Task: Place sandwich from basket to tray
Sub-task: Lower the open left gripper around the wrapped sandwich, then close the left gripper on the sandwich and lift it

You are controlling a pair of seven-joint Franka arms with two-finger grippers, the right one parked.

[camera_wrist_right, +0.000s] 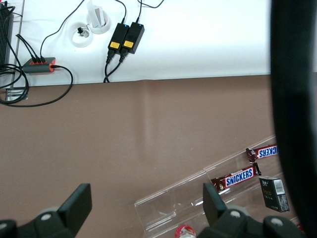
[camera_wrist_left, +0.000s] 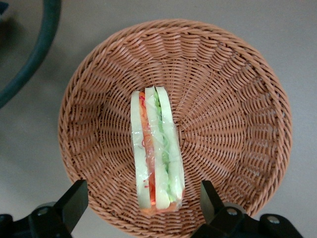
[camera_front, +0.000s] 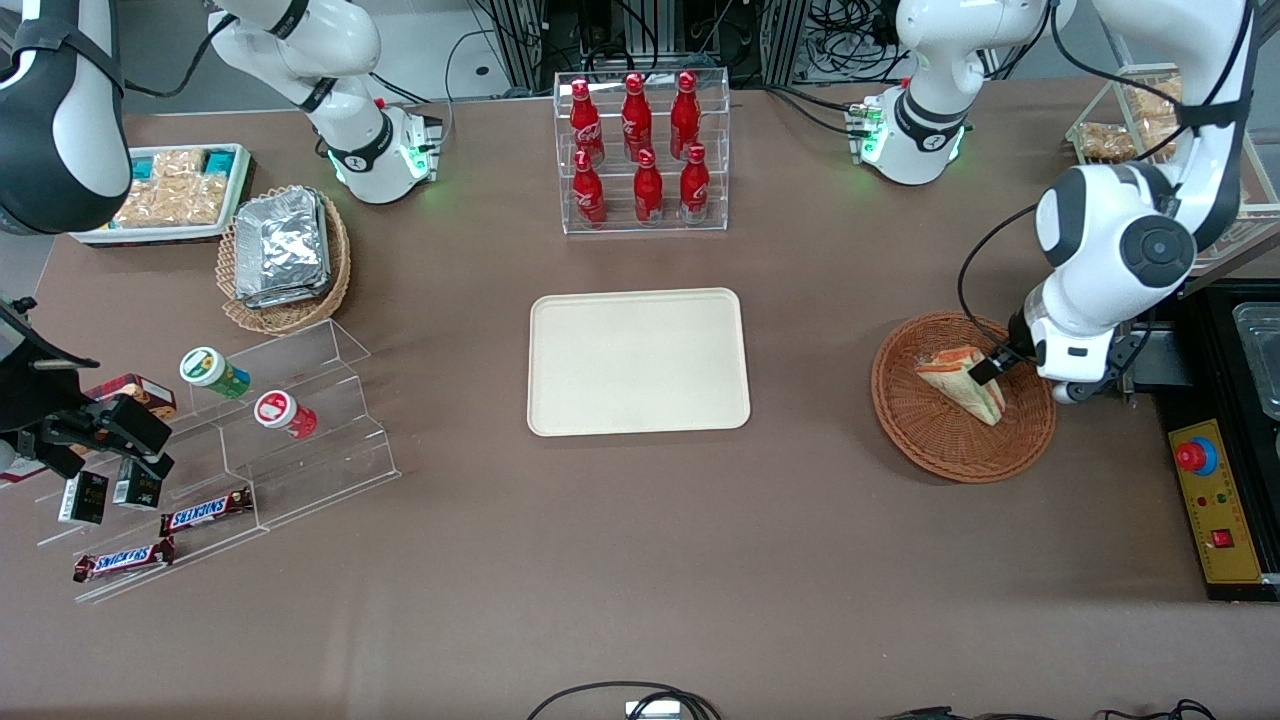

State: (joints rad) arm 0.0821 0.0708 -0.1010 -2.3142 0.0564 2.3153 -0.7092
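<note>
Lying in basket [camera_wrist_left: 233,99], sandwich [camera_wrist_left: 156,148], gripper [camera_wrist_left: 143,201] spread above

A reddish-brown woven wicker basket [camera_wrist_left: 233,99], rough and ribbed, holds a sandwich [camera_wrist_left: 156,153] wrapped in clear glossy film. The gripper [camera_wrist_left: 143,203] above it has matt black fingers [camera_wrist_left: 74,201], spread wide. The matt brown bench [camera_front: 640,560] carries a smooth cream tray [camera_front: 638,362].
</note>
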